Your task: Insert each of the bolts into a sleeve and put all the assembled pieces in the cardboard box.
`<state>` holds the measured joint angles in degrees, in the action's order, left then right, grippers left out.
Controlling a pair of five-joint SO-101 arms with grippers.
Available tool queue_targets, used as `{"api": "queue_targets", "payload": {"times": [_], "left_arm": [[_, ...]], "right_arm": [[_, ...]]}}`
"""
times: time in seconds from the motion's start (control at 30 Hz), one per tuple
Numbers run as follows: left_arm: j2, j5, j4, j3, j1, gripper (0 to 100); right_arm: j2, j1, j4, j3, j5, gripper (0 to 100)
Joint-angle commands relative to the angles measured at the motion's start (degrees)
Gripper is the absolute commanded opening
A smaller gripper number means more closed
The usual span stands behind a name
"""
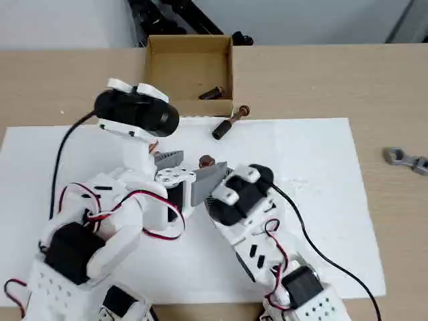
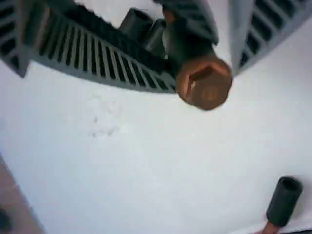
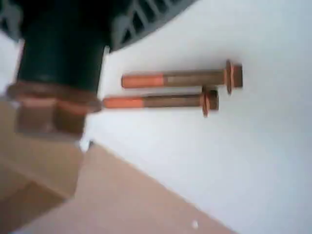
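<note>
Now, with the left hand (image 2: 197, 66) open around the bolt (image 2: 204, 84) and the right hand (image 3: 66, 27) gripping the sleeve (image 3: 58, 48) flush against its head, one should withdraw cleanly before any carrying.

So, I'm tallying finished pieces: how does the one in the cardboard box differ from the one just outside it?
The boxed piece lies inside the cardboard box, by its front wall; the outside piece lies across the white sheet's edge. The boxed piece is delivered; the outside piece still needs placing. Both look like copper bolts in dark sleeves.
</note>
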<state>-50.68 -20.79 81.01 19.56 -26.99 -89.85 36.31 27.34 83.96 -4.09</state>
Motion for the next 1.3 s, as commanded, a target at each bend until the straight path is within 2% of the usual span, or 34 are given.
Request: {"api": "queue_targets", "payload": {"times": [0.0,0.1,0.2,0.3,0.4,0.57,0.83,1.07,1.27], "left_arm": [[0.70,0.35,6.15,-4.79,0.00,25],[0.70,1.67,8.79,-4.97,0.18,25],[0.62,8.53,9.23,-4.79,5.45,25],[0.62,13.54,9.14,-3.91,16.97,16],[1.05,18.11,6.86,-2.33,29.54,1],[1.05,20.13,0.35,6.73,41.14,0],[0.70,19.69,-9.41,22.11,44.40,0],[1.05,20.04,-10.37,23.78,44.04,1],[0.70,20.04,-11.96,27.30,43.69,1]], "right_arm": [[3.30,-0.75,-0.84,-5.27,0.79,0.2],[4.00,-1.19,-2.42,-5.80,0.70,0.2],[4.26,-2.33,-1.10,-8.18,0.53,0.2],[7.69,-6.20,4.26,-12.13,0.44,0.2],[12.53,-12.44,5.49,-17.14,0.70,0.2],[23.25,-16.13,5.93,-30.68,0.35,0.2],[52.88,-16.13,1.19,-50.37,0.70,0.2],[74.95,-15.96,-6.29,-66.20,0.35,0.3],[95.34,-16.75,-7.34,-79.91,0.35,0.3]]}}
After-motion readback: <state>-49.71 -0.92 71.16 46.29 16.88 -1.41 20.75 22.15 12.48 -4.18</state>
